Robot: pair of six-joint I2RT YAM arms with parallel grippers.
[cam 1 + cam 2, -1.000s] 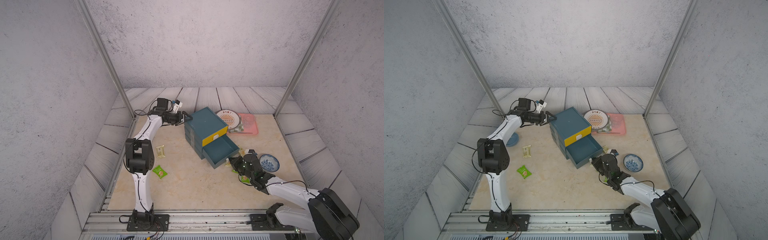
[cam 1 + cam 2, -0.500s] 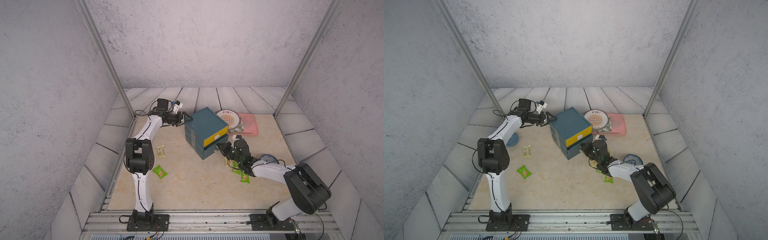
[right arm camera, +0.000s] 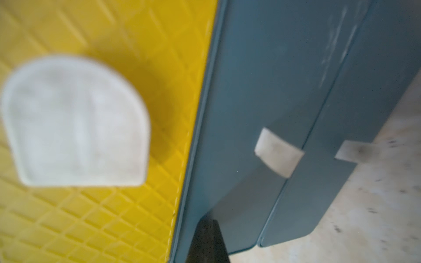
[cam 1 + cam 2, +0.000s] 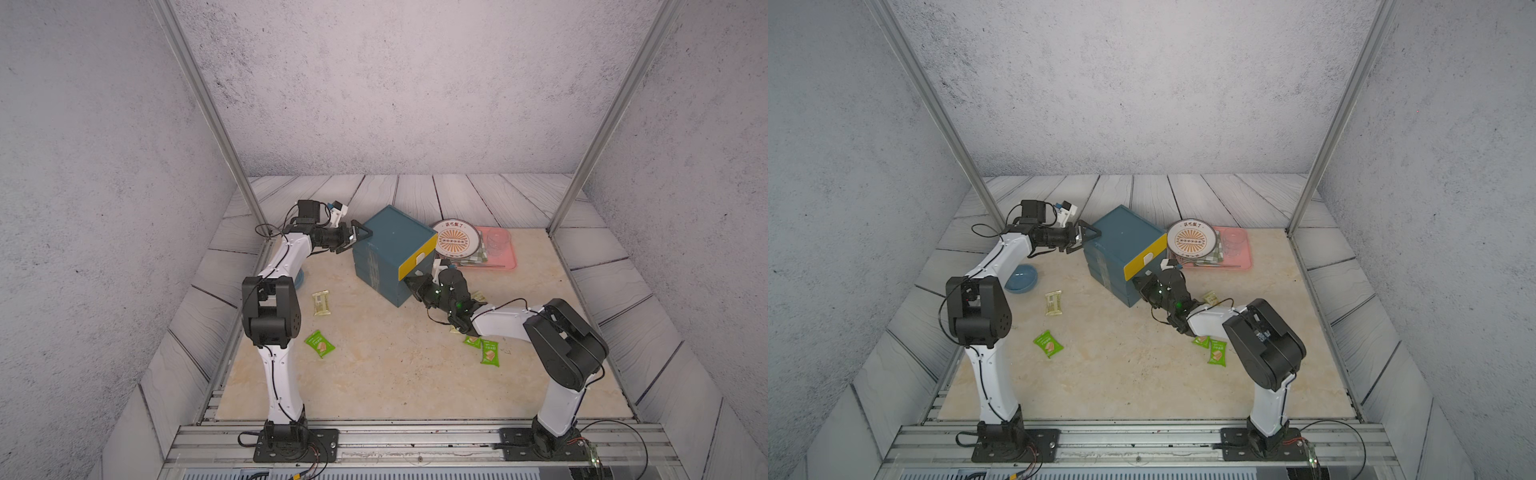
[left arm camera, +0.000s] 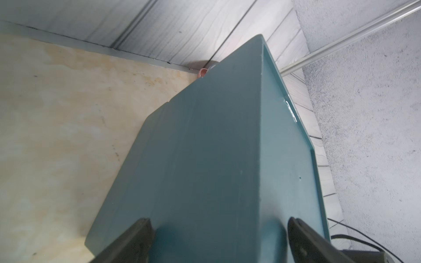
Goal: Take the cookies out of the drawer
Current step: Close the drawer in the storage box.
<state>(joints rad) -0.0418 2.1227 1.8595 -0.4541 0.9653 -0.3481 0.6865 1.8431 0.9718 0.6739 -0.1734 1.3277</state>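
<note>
Your left gripper (image 4: 359,241): released, jaws straddling the cabinet's (image 4: 390,239) far-left corner
Your right gripper (image 4: 413,286): clenched, tip at the drawer (image 3: 262,91) front
Cookies (image 4: 319,344): on the table (image 4: 374,374), both sides

teal cabinet (image 4: 390,239), yellow top drawer (image 4: 417,258), green cookies (image 4: 319,344)

The pale marbled bench (image 4: 386,374) carried a teal drawer cabinet (image 4: 386,245) near its middle, a pink tray (image 4: 505,259) beside it and a blue bowl (image 4: 1020,278) at the left edge. Loose on it lay a pale yellow packet (image 4: 321,302), a green packet (image 4: 319,344), two more green packets (image 4: 489,352) and another pale packet (image 4: 478,296).
</note>
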